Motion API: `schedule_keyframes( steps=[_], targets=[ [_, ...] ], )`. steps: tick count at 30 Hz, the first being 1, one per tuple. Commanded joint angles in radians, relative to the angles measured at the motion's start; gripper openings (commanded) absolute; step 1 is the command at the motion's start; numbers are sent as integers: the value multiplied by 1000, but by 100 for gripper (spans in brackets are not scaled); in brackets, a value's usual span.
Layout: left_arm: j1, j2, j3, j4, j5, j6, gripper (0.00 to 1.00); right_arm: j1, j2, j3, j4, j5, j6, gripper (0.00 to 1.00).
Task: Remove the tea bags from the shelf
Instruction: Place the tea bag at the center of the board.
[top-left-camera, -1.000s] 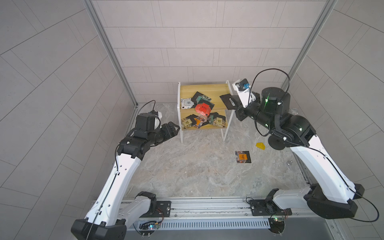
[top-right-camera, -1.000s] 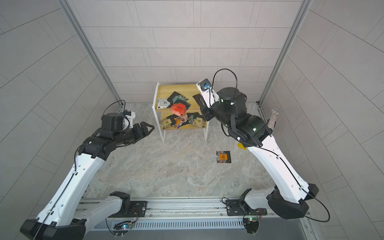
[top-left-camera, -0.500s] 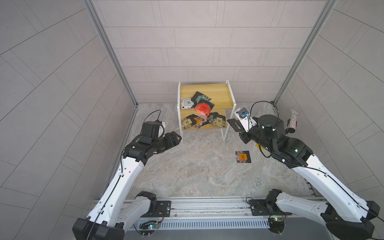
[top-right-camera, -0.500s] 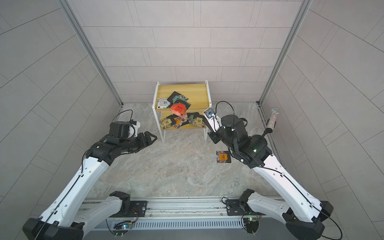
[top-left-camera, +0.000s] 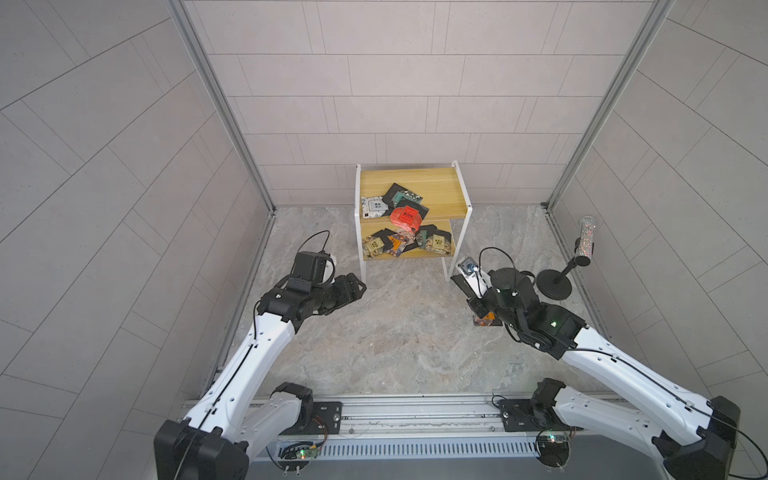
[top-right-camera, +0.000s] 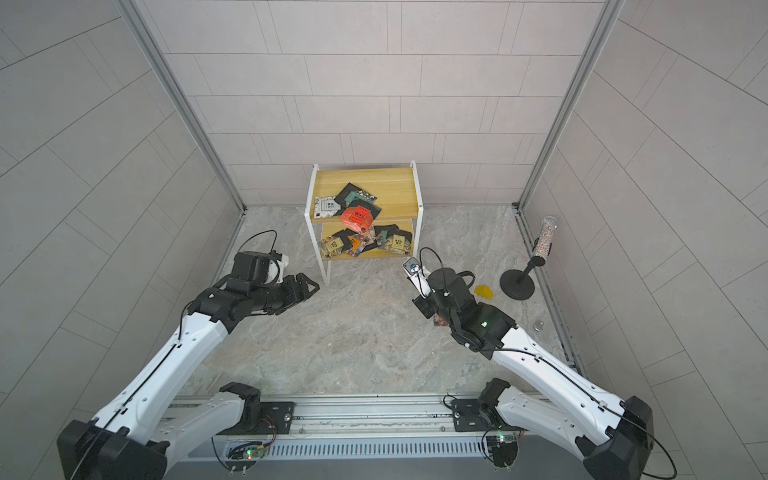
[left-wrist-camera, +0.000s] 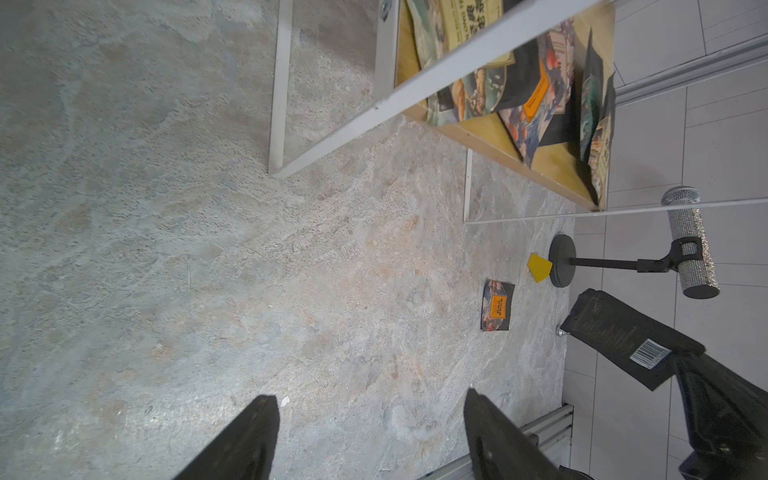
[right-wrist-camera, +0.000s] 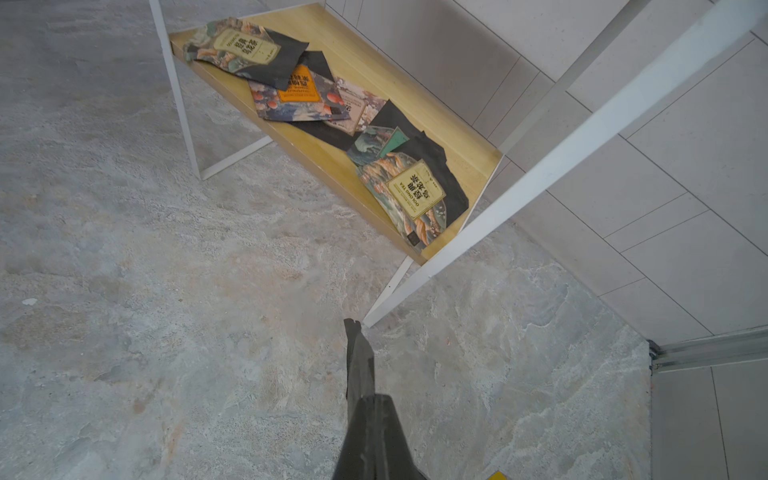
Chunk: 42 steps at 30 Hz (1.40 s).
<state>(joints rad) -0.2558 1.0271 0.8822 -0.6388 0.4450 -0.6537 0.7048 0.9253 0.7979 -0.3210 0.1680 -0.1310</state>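
My right jaws clamp a black tea bag (left-wrist-camera: 615, 332) near-right of the shelf (top-left-camera: 432, 183) holding the other tea bags (top-left-camera: 409, 216), so I should lay it flat on the counter (top-left-camera: 395, 332) beside the orange-labelled tea bag (left-wrist-camera: 497, 305); left jaws gape empty.

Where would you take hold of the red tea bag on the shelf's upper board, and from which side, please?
Its front edge, coming from the open front of the shelf. The red tea bag lies atop other sachets and appears to jut past the upper board at the front, so jaws could close above and below that free edge.
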Motion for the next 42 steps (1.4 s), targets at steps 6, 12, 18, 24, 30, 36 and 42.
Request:
schedule_keyframes(
  steps=[6, 12, 18, 24, 30, 36, 42],
  targets=[
    [-4, 36, -16, 30, 19, 24, 78, 8, 77, -89, 138, 84, 68, 0],
    [-4, 48, -15, 33, 23, 29, 78, 25, 187, -118, 203, 119, 137, 0],
    [-5, 44, -16, 25, 22, 33, 78, 63, 319, -115, 231, 139, 175, 0],
    [-4, 44, -11, 7, 14, 44, 78, 115, 424, -107, 233, 117, 214, 0],
    [-4, 47, -9, 0, 12, 48, 78, 176, 512, -92, 247, 92, 255, 0],
    [-4, 55, -4, -2, 10, 51, 78, 196, 570, -90, 288, 62, 281, 0],
    [-4, 62, -5, -4, 4, 52, 77, 197, 611, -73, 294, 61, 275, 1]
  ],
)
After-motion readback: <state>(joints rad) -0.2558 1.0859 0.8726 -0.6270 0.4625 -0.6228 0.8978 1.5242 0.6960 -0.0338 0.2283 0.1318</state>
